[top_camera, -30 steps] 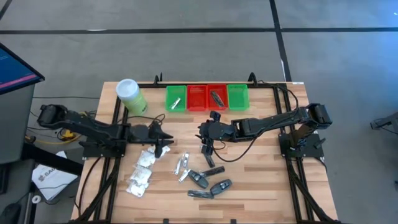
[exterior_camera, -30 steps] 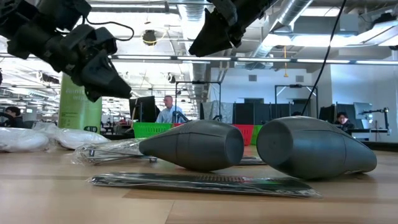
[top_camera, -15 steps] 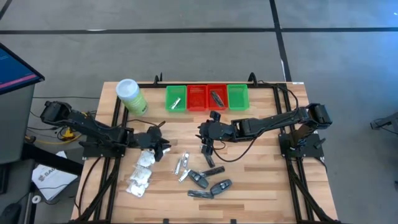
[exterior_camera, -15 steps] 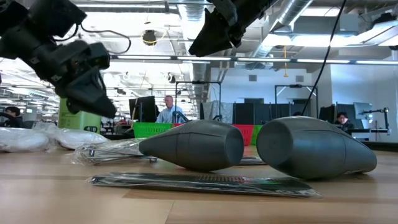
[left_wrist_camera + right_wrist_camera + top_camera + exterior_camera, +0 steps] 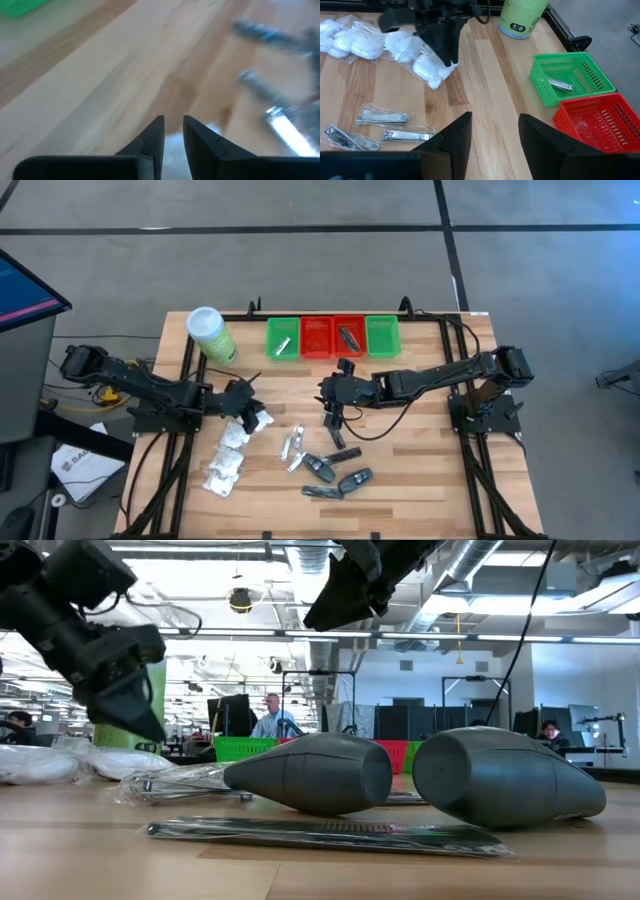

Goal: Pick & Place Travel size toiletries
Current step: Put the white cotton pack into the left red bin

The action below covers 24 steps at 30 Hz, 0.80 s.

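1. We note the wooden table [image 5: 420, 470] carries a tall light-green canister [image 5: 211, 335] at its far left, with a row of four trays along the far edge: green, red, red, green.
2. The left green tray [image 5: 570, 77] holds one small silver piece [image 5: 560, 85]; a dark item [image 5: 349, 337] lies in the right red tray [image 5: 349, 336]. The other red tray [image 5: 600, 125] looks empty in the right wrist view.
3. The white puffy packets [image 5: 228, 455] lie left of centre toward the near edge; silver nail clippers [image 5: 293, 448] sit just right of them, and the dark oblong pieces [image 5: 335, 472] lie near the middle, toward the near edge.
4. The left gripper [image 5: 252, 418] is down at the far end of the packet pile. In the right wrist view its fingertips are just over a white packet [image 5: 427, 67]; its own wrist view shows the fingers [image 5: 150, 142] nearly together over something whitish, blurred.
5. The right gripper [image 5: 333, 415] hovers above the table centre, clear of the items, fingers [image 5: 455, 140] parted and holding nothing.
6. Only the low view shows the room behind, where a seated person [image 5: 270, 720] is seen; there two dark pieces [image 5: 310, 775] block most of the trays.
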Motion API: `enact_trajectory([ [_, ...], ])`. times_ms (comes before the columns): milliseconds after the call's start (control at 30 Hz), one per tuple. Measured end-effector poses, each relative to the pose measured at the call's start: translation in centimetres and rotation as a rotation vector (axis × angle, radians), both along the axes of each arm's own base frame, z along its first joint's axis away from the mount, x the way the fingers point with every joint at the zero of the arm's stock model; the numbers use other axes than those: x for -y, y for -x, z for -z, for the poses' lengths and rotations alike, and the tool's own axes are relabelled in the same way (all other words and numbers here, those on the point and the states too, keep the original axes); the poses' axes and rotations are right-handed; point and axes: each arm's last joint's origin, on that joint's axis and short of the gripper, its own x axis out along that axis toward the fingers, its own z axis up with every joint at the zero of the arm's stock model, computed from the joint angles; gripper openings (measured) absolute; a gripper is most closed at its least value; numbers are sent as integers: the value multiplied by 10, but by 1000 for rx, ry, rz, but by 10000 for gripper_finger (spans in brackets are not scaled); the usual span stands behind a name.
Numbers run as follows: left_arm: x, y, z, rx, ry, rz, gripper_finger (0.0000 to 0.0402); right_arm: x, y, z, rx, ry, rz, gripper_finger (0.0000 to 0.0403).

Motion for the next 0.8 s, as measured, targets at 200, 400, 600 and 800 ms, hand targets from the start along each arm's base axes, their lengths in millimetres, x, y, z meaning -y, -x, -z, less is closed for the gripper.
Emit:
enact_trajectory([
  [200, -9, 9, -3, -33, 153, 26, 78, 0, 0, 0, 0, 0, 0, 153],
  [400, -16, 21, -1, -119, 278, 7, 87, 0, 0, 0, 0, 0, 0, 155],
  [600, -20, 22, -2, -119, 372, 21, 99, 0, 0, 0, 0, 0, 0, 153],
  [800, -25, 20, -6, -98, 410, 15, 117, 0, 0, 0, 0, 0, 0, 155],
])
